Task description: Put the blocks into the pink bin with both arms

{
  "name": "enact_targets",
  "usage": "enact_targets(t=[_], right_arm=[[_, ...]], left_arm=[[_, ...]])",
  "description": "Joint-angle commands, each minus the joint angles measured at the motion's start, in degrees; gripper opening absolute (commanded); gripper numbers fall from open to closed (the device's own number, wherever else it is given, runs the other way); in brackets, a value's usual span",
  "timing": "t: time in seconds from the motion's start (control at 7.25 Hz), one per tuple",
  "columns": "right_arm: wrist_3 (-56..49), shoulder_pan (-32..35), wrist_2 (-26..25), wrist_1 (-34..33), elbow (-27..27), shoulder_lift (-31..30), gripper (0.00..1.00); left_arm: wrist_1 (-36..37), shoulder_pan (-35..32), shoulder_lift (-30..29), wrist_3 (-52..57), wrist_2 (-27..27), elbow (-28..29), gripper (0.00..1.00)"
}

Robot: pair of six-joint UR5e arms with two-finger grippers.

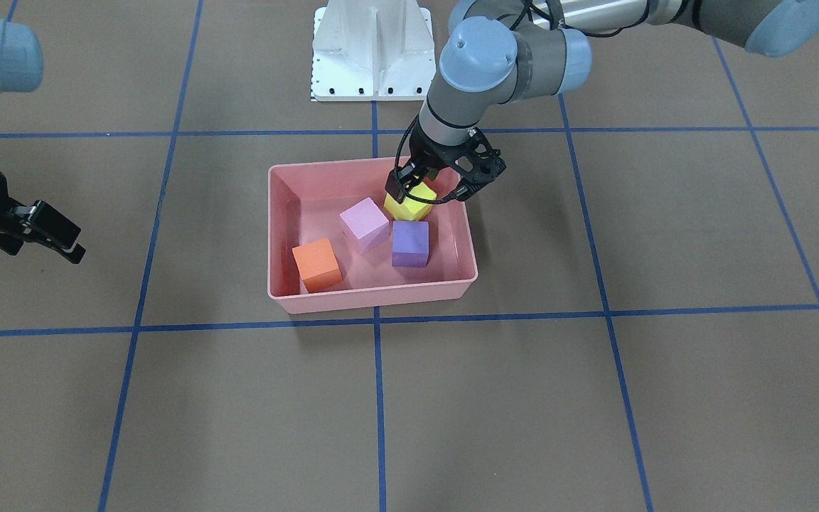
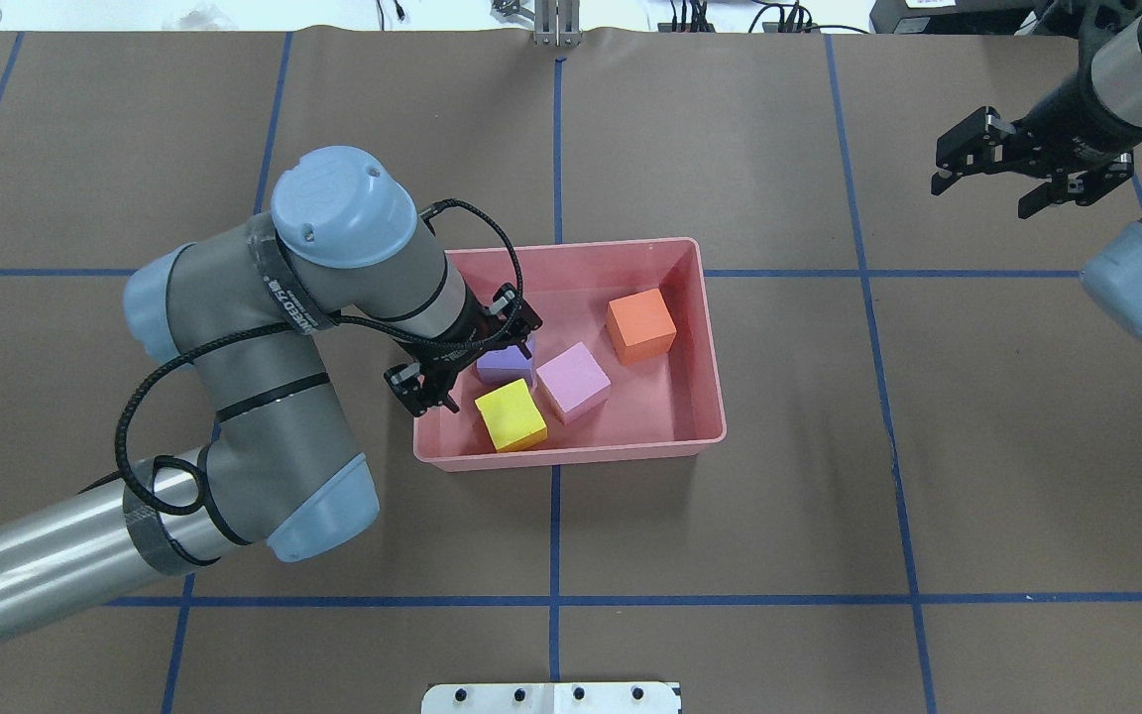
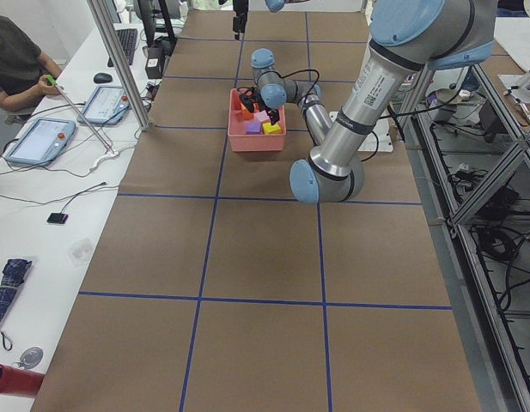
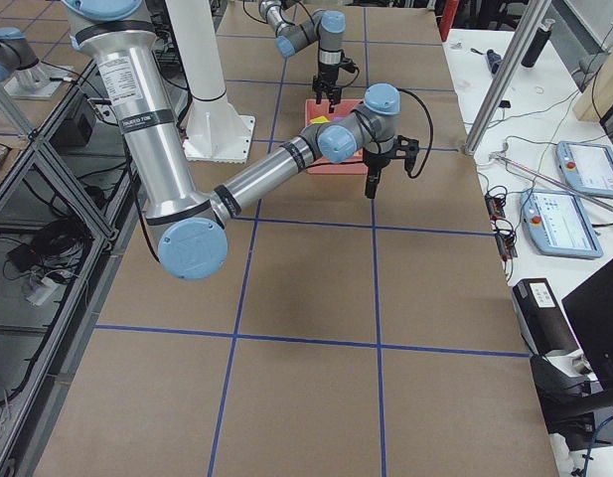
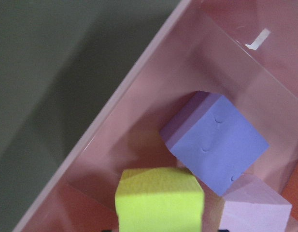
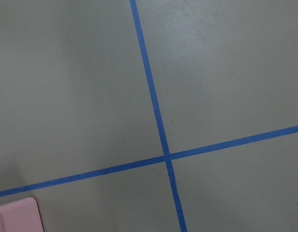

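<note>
The pink bin (image 1: 374, 295) (image 2: 571, 451) stands mid-table and holds all four blocks: orange (image 1: 317, 264) (image 2: 640, 325), light pink (image 1: 364, 224) (image 2: 573, 382), purple (image 1: 410, 243) (image 2: 504, 365) and yellow (image 1: 413, 205) (image 2: 511, 416). My left gripper (image 1: 429, 190) (image 2: 472, 362) hangs open over the bin's robot-side corner, just above the yellow block, with its jaws spread wider than the block. The left wrist view shows the yellow (image 5: 158, 198), purple (image 5: 221, 142) and pink (image 5: 255, 208) blocks on the bin floor. My right gripper (image 1: 72, 245) (image 2: 982, 193) is open and empty, far from the bin.
The white pedestal (image 1: 372, 50) (image 2: 551, 697) stands at the robot's side of the table. Blue tape lines cross the brown table (image 1: 594, 398). The right wrist view shows bare table and a corner of the bin (image 6: 16, 215).
</note>
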Motion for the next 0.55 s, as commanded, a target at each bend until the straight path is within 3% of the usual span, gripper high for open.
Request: enact_targets(t=[0.0, 0.28, 0.41], right_arm=[[-3.3, 2.6, 2.0, 0.2, 0.5, -2.6, 0.99], [-20.6, 10.0, 6.2, -0.5, -0.3, -7.5, 0.99], [-24.4, 12.3, 6.2, -0.3, -0.5, -9.7, 0.99]], left_arm=[[0.5, -5.0, 6.0, 15.7, -0.5, -6.2, 1.00], [0.2, -9.0, 23.8, 37.2, -0.7, -18.1, 1.00], [-0.2, -15.1, 30.9, 48.7, -1.6, -19.8, 1.00]])
